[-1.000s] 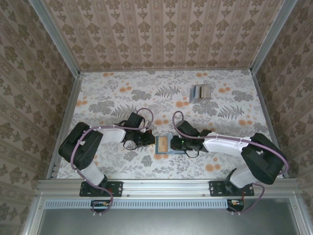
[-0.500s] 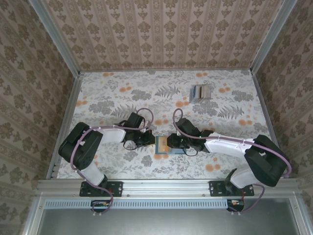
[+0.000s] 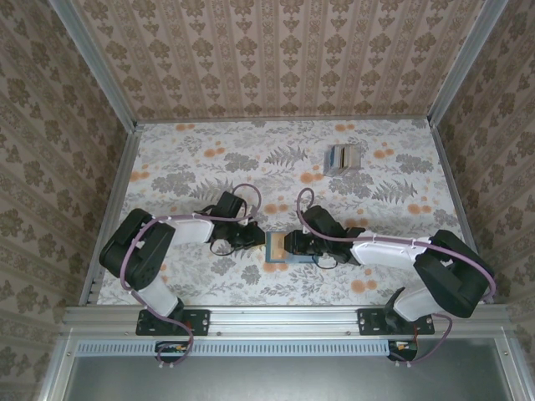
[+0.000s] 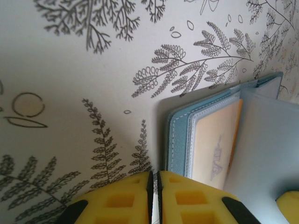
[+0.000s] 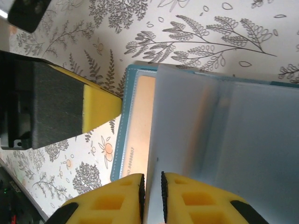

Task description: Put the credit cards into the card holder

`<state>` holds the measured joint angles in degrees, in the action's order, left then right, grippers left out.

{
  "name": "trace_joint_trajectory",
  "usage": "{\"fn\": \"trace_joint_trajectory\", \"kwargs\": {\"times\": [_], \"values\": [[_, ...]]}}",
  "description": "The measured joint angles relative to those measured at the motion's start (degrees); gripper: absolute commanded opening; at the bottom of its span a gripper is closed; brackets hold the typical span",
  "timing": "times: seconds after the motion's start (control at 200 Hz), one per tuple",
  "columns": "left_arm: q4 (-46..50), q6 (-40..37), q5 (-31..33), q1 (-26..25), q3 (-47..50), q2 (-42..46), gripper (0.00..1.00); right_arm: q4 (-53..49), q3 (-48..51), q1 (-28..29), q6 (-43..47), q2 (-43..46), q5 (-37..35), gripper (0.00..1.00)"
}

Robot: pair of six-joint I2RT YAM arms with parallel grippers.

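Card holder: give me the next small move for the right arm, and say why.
Probably open the right gripper further. It is part open at the grey-blue inner flap of the card holder, a tan card already sits in the pocket beneath, and the other credit cards lie at the far side. The slightly open left gripper rests by the holder's edge.

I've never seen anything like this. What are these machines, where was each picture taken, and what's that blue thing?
Two robot arms are bolted to a flowery table. The wide picture looks down from above; the close-ups come from a camera on each wrist, so the yellow pads are that arm's own claw. A blue wallet lies open between the arms, an orange card inside. The right claw is part open at its pale inner flap; the left claw is slightly open beside its edge. More cards lie farther back.
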<state>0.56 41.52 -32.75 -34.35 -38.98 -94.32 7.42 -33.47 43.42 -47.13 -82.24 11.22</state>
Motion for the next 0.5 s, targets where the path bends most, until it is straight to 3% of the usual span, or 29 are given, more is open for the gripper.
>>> {"fn": "trace_joint_trajectory", "kwargs": {"times": [0.13,0.22,0.305,0.5], "values": [[0.0,-0.17,-0.07,0.0,0.0,0.0,0.14,1.22,1.14,-0.42,-0.57,0.02,-0.02,0.25],[0.0,-0.17,-0.04,0.0,0.0,0.0,0.13,0.37,1.75,-0.48,-1.03,0.61,-0.61,0.37],[0.04,-0.2,-0.04,0.0,0.0,0.0,0.12,-4.72,1.6,-0.52,-1.01,3.63,-3.93,0.51],[0.22,-0.39,0.02,0.02,-0.02,0.0,0.12,-18.08,-1.09,-0.52,1.97,10.97,-10.93,0.56]]}}
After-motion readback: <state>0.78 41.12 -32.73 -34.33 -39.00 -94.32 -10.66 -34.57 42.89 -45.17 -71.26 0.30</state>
